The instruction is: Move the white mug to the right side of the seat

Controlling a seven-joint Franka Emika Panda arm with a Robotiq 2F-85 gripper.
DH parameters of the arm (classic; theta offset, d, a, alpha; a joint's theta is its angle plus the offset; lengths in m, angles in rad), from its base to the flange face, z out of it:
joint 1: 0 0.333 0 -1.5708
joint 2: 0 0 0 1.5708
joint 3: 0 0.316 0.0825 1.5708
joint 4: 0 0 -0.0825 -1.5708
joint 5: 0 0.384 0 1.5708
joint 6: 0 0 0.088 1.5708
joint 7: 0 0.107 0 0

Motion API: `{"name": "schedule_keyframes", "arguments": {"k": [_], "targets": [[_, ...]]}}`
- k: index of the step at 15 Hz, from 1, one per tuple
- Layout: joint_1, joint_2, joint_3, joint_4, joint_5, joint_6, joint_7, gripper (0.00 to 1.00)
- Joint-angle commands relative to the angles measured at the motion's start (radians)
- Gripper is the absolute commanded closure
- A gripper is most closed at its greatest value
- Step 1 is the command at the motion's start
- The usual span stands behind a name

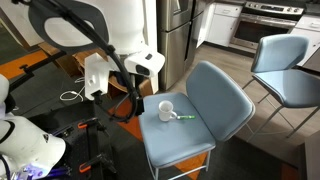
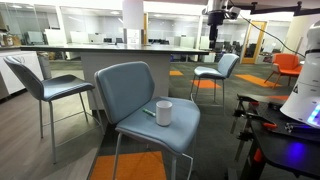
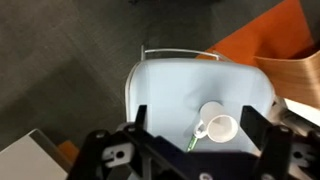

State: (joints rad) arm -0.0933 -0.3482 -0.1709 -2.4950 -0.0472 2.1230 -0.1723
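Note:
The white mug (image 1: 166,109) stands upright on the blue-grey seat (image 1: 188,142), near its middle. A thin green-and-white stick (image 1: 185,117) lies next to it. Both also show in the other exterior view, the mug (image 2: 164,113) on the seat (image 2: 135,122). In the wrist view the mug (image 3: 218,126) is seen from above on the seat (image 3: 165,88). My gripper (image 3: 200,128) is open and empty, high above the seat, with the mug between its two fingers in the picture. In an exterior view the gripper (image 2: 217,18) hangs far above the chair.
A second identical chair (image 1: 288,72) stands beside the seat. More chairs (image 2: 52,88) (image 2: 216,70) stand around it, and the robot base with cables (image 1: 40,140) is close by. A curved wooden piece is beside the chair.

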Motion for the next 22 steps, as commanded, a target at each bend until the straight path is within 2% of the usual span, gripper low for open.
{"name": "schedule_keyframes", "arguments": {"k": [1, 4, 9, 16, 22], "targets": [[0.021, 0.069, 0.029, 0.026, 0.061, 0.027, 0.041, 0.0], [0.042, 0.181, 0.073, 0.056, 0.126, 0.109, 0.148, 0.0], [0.055, 0.463, 0.118, 0.146, 0.2, 0.346, 0.31, 0.0], [0.042, 0.773, 0.17, 0.305, 0.4, 0.461, 0.32, 0.0], [0.026, 0.94, 0.185, 0.404, 0.431, 0.484, 0.314, 0.0]]}}
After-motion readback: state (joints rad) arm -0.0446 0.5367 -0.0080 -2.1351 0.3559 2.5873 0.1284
